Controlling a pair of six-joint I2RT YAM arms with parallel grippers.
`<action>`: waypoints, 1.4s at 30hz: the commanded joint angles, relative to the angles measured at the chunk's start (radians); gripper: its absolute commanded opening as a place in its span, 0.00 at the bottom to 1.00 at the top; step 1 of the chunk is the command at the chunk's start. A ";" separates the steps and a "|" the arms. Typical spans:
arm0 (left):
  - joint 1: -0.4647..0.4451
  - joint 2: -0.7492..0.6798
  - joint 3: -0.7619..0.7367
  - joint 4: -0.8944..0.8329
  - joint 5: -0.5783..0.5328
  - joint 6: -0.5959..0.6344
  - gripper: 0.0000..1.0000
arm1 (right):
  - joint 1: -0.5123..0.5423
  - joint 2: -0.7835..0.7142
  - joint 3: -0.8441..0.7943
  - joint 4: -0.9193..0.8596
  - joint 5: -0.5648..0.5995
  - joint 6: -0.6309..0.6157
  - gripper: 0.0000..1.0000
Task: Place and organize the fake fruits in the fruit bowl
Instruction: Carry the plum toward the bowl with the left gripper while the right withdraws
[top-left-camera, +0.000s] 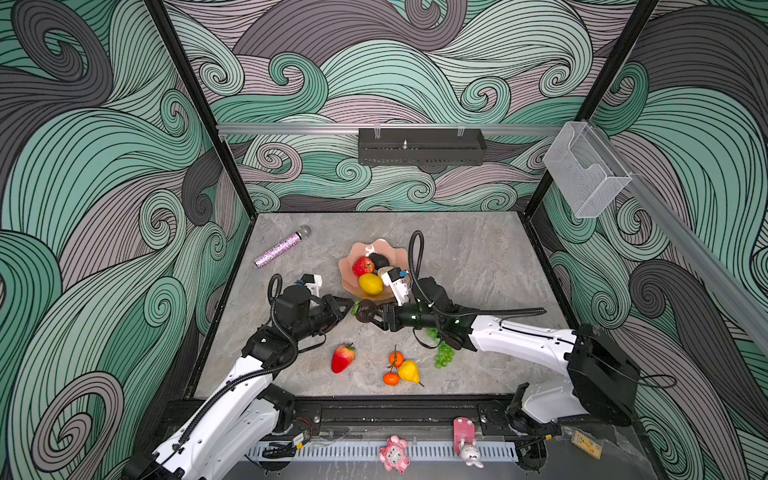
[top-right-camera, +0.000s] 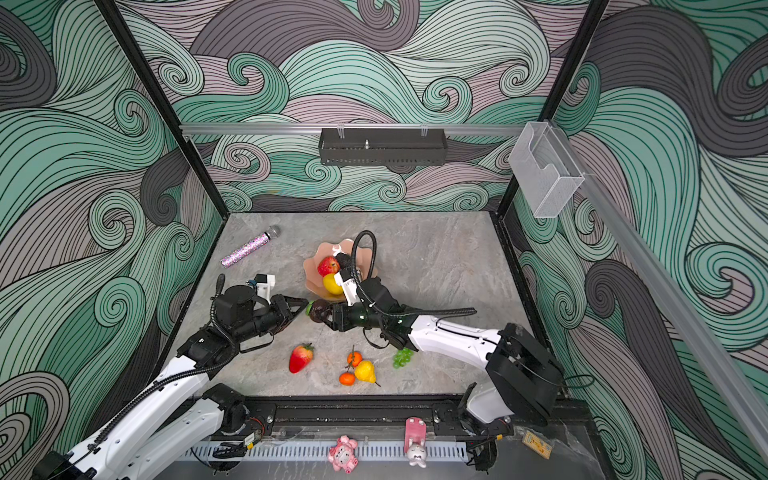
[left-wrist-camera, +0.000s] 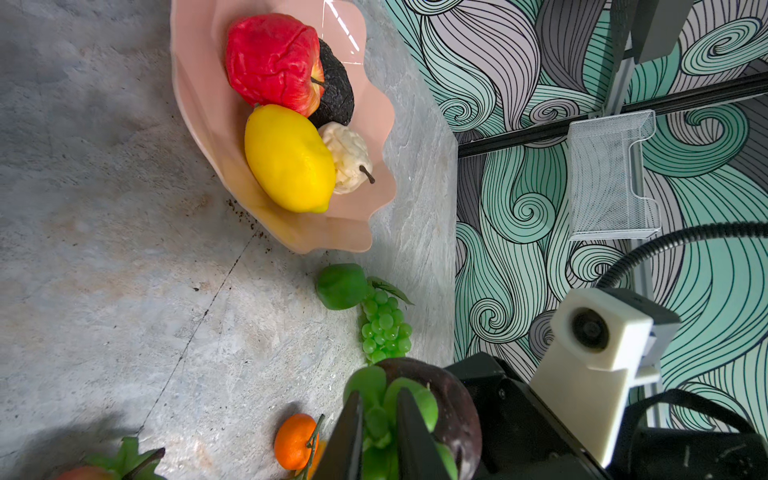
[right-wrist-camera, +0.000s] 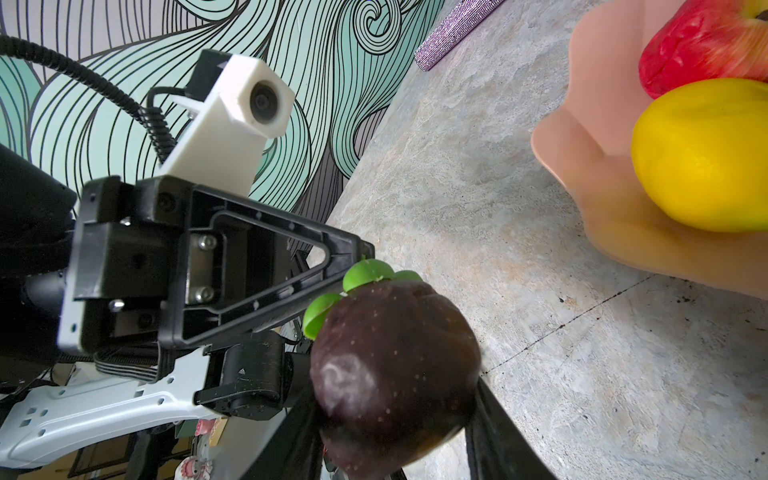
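At the front edge, off the tabletop: a pink plastic pig figure (top-left-camera: 394, 454) and a small white rabbit figure (top-left-camera: 471, 457).

Next, loose on the grey marbled tabletop (top-left-camera: 478, 257): a red plastic strawberry (top-left-camera: 343, 357) with a green top. To its right, two small orange plastic tangerines (top-left-camera: 396, 358) on a dark twig, just beside a yellow plastic pear (top-left-camera: 409, 371). Further right, a bunch of green plastic grapes (top-left-camera: 444, 356), partly under the right arm.

Mid-table: a dark purple round plastic fruit (right-wrist-camera: 395, 365), gripped from two sides. Right gripper (top-left-camera: 372, 312) clamped wide around the fruit's body. Left gripper (left-wrist-camera: 378, 405) with fingers drawn nearly together, pinching the fruit's green leafy cap (right-wrist-camera: 368, 272).

In the left wrist view, on the tabletop just beside the grape bunch: a green plastic lime (left-wrist-camera: 341, 286).

Just beyond the grippers: the shallow salmon-pink glossy bowl (top-left-camera: 353, 254) with a wavy petal rim, holding four fruits packed together. Among them a red plastic apple (top-left-camera: 363, 266), a yellow plastic lemon (top-left-camera: 370, 284), a black rough-skinned plastic avocado (top-left-camera: 379, 260) and a cream-white plastic pear (left-wrist-camera: 347, 160), the last mostly hidden under the right wrist camera in both top views.

Further back and left, well apart from the bowl: a glittery pink microphone (top-left-camera: 279, 249) with a silver head, lying flat.

On the back wall, a black perforated metal tray (top-left-camera: 422, 146); on the right wall, a white wire-mesh box (top-left-camera: 586, 174).
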 joint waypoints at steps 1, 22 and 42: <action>0.007 0.005 0.037 -0.003 0.006 0.008 0.18 | 0.010 -0.027 0.002 0.051 0.005 -0.020 0.39; 0.005 0.146 0.304 -0.229 -0.181 0.371 0.03 | -0.076 -0.144 -0.045 -0.072 0.026 -0.069 0.80; 0.005 0.837 0.829 -0.469 -0.563 0.708 0.00 | -0.169 -0.458 -0.257 -0.252 0.157 -0.143 0.88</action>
